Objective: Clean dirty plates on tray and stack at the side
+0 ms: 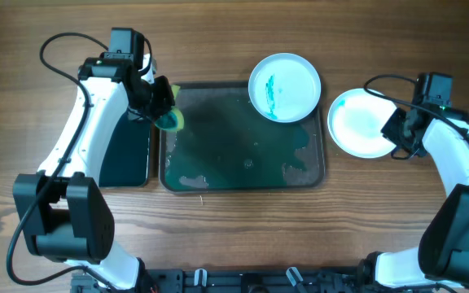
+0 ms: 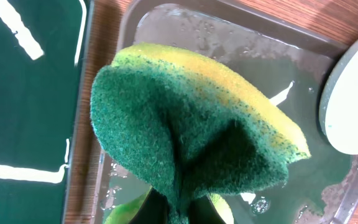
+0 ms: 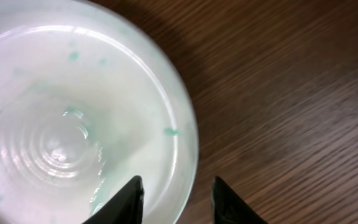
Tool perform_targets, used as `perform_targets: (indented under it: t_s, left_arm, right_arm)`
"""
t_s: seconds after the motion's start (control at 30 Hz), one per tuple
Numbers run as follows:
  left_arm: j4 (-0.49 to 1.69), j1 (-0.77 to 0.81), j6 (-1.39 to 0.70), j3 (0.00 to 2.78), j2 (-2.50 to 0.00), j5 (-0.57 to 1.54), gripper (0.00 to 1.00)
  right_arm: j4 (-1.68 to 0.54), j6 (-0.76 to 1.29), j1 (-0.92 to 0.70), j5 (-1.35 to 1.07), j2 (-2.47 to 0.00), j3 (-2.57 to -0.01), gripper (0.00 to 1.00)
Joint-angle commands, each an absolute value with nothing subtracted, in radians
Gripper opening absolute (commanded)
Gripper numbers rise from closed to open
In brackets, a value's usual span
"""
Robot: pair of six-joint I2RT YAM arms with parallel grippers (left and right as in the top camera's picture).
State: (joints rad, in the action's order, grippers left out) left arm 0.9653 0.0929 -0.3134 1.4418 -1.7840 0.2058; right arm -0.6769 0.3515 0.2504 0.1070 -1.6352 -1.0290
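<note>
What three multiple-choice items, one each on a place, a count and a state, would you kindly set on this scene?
1. Where does the green-smeared plate lie?
A) on the dark mat
B) on the bare wood
C) on the far right corner of the tray

2. How many white plates show in the overhead view?
A) one
B) two
C) three

3. What is the state of the left gripper?
A) jaws shut on the sponge
B) jaws open and empty
C) jaws shut on a plate

Answers:
1. C, since the overhead view shows it overlapping the tray's corner.
2. B, since there is the smeared one and the cleaner plate on the wood to the right of the tray.
3. A, since the left wrist view shows the sponge pinched and folded.
</note>
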Motion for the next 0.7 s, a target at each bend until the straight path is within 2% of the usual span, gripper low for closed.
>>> perform_targets:
  t_s: [0.0, 0.13, 0.37, 0.5, 0.53, 0.67]
  left_arm:
    - [0.951, 0.124, -0.326, 1.446, -1.780, 0.197, 0.04]
    - [0.946, 0.157, -0.326, 1.446, -1.780, 0.150, 0.04]
    - [0.940, 0.168, -0.353, 1.446, -1.780, 0.136, 0.04]
    - [0.939, 0.168, -0.352, 1.446, -1.780, 0.136, 0.04]
    - [0.939, 0.168, -0.352, 1.446, -1.780, 0.136, 0.04]
    - [0.936, 0.168, -0.352, 1.446, -1.780, 0.136, 0.04]
  right_arm:
    - [-0.741, 0.284, 0.246, -0.055, -1.625, -1.151, 0.38]
    - [-0.760, 0.262, 0.196, -0.253, -1.626, -1.285, 0.38]
    - [-0.509, 0.260, -0.011, -0.197, -1.718, -1.298, 0.41]
    - [-0.368, 0.174, -0.048, -0.218, -1.868, -1.298, 0.40]
    - [-0.348, 0.159, -0.052, -0.223, -1.903, -1.298, 0.37]
    - [-0.306, 0.133, -0.055, -0.220, -1.998, -1.299, 0.36]
